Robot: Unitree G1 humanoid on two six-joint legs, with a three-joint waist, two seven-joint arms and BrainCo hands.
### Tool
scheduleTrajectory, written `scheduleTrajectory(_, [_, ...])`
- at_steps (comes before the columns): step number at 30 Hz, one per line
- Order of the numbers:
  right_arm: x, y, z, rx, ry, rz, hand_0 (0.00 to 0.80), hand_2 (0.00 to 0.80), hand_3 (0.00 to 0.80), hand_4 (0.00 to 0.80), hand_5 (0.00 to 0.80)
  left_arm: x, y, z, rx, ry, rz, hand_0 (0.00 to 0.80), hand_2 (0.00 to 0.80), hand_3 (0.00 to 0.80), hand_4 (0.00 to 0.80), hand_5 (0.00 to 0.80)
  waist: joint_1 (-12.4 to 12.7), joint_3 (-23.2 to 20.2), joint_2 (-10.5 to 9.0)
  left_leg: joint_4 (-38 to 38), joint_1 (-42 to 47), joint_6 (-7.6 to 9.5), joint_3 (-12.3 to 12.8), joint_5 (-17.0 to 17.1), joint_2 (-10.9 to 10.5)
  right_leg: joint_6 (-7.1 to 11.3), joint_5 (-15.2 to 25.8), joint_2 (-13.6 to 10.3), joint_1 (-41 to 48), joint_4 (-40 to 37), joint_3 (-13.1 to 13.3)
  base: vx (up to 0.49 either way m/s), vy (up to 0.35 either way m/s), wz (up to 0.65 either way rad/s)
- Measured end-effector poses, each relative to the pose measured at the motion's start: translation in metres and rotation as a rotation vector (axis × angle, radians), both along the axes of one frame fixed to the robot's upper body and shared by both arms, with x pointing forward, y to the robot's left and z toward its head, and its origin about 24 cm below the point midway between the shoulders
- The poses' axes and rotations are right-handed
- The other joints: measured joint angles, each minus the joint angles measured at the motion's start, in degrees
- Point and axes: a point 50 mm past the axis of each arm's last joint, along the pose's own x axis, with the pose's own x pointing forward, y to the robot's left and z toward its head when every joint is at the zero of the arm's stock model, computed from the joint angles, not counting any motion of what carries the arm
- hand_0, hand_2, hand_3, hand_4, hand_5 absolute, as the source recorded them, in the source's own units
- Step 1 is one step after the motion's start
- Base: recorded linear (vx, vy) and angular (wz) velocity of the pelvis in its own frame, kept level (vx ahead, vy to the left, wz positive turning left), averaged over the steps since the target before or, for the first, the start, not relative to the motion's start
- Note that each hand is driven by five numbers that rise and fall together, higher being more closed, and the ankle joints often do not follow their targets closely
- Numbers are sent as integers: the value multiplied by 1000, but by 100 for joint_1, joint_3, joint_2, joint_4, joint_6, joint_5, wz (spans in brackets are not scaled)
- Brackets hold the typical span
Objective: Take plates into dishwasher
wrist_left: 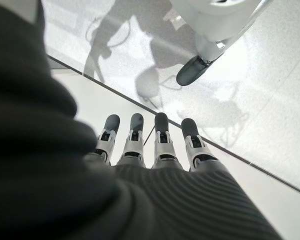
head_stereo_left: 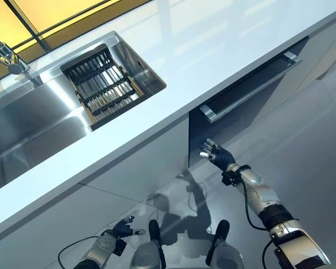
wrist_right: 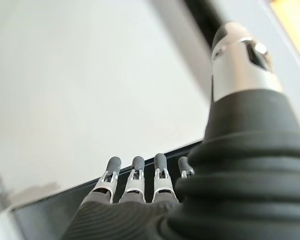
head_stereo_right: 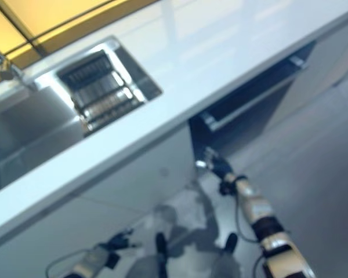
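Dishwasher first: sits under the countertop at about 3 o'clock, door shut, bar handle showing. Right hand up just below that door, fingers apart and straight, holding nothing. Best bet probably: hook the handle and pull down slow. Left hand low at 7 o'clock over the floor, fingers relaxed, empty. Sink at 10 o'clock with a dish rack inside. Faucet further left. No plates visible anywhere.
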Motion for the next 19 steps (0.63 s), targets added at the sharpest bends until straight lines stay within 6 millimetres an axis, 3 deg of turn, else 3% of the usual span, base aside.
scheduleTrajectory(5, [-58, -39, -75, -330, 307, -86, 0, 0, 0, 0, 0, -14, 11, -5, 20, 46, 50, 0, 0, 0, 0, 0, 36, -108, -377, 4, 23, 30, -1, -2, -38, 96, -99, -65, 218, 1, 7, 99, 137, 28])
scheduleTrajectory(7, [-79, -51, -94, -424, 414, -90, 0, 0, 0, 0, 0, -18, 17, -6, 34, 70, 73, 0, 0, 0, 0, 0, 171, -186, -520, 2, 105, 41, -2, -33, -61, 138, -133, -91, 315, 1, 11, 119, 160, 16])
scheduleTrajectory(11, [-98, -51, -115, -509, 531, -76, 0, 0, 0, 0, 0, -29, 30, -11, 62, 130, 113, 0, 0, 0, 0, 0, 329, -403, -829, 1, 219, 48, -121, -102, -132, 219, -253, -175, 561, 8, 10, 123, 142, 19])
scheduleTrajectory(16, [-121, -39, -136, -491, 650, -92, 0, 0, 0, 0, 0, -35, 38, -12, 89, 166, 104, 0, 0, 0, 0, 0, 462, -720, -1214, 9, 210, 118, -287, -124, -287, 367, -559, -393, 625, 380, 16, 111, 142, 38])
scheduleTrajectory(18, [-134, -38, -144, -491, 708, -109, 0, 0, 0, 0, 0, -36, 38, -13, 103, 180, 79, 0, 0, 0, 0, 0, 466, -768, -1265, 3, 200, 176, -408, -127, -327, 351, -593, -477, 603, 703, 68, 104, 69, 47])
scheduleTrajectory(19, [-137, -37, -147, -494, 724, -119, 0, 0, 0, 0, 0, -36, 37, -13, 102, 192, 69, 0, 0, 0, 0, 0, 462, -792, -1180, -1, 180, 199, -499, -114, -266, 327, -538, -475, 471, 1029, 208, 67, 24, 33])
